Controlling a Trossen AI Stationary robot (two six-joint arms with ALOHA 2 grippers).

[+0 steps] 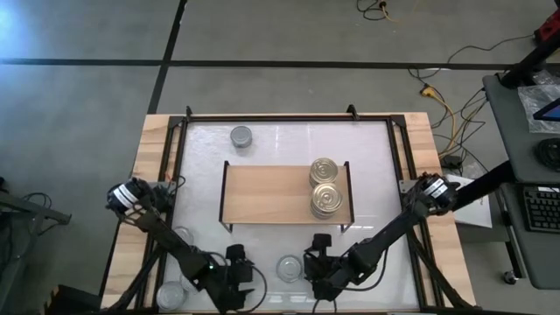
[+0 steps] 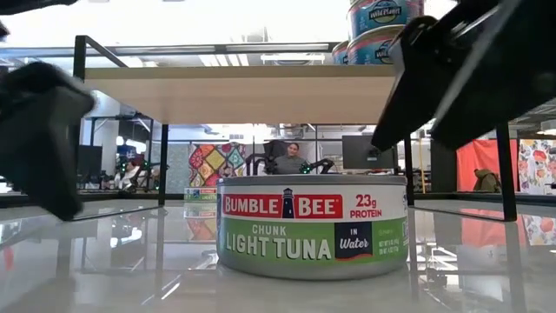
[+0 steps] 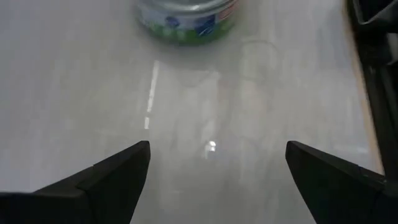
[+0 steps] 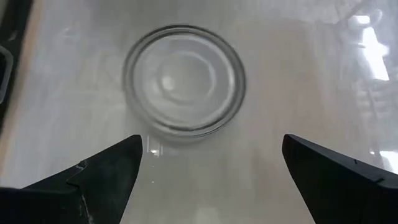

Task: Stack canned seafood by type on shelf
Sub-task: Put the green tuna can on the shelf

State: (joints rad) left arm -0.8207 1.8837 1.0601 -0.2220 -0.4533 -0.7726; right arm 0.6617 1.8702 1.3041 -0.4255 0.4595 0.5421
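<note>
A silver-topped tuna can (image 1: pixel 290 268) stands on the white tabletop near the near edge; it fills the low view (image 2: pixel 313 226). My right gripper (image 4: pixel 211 146) is open, just right of and above this can (image 4: pixel 183 81), fingers apart from it. My left gripper (image 3: pixel 217 152) is open too, left of the same can (image 3: pixel 186 15), over bare table. The light-wood shelf (image 1: pixel 271 194) carries two gold-topped cans (image 1: pixel 324 171) (image 1: pixel 327 200) one behind the other at its right end. Another silver can (image 1: pixel 241 136) sits beyond the shelf.
Two more cans (image 1: pixel 182 236) (image 1: pixel 171 293) lie under my left arm near the table's left side. The shelf's black legs (image 2: pixel 162 165) stand behind the near can. A black frame (image 1: pixel 262 116) borders the tabletop. The shelf's left half is bare wood.
</note>
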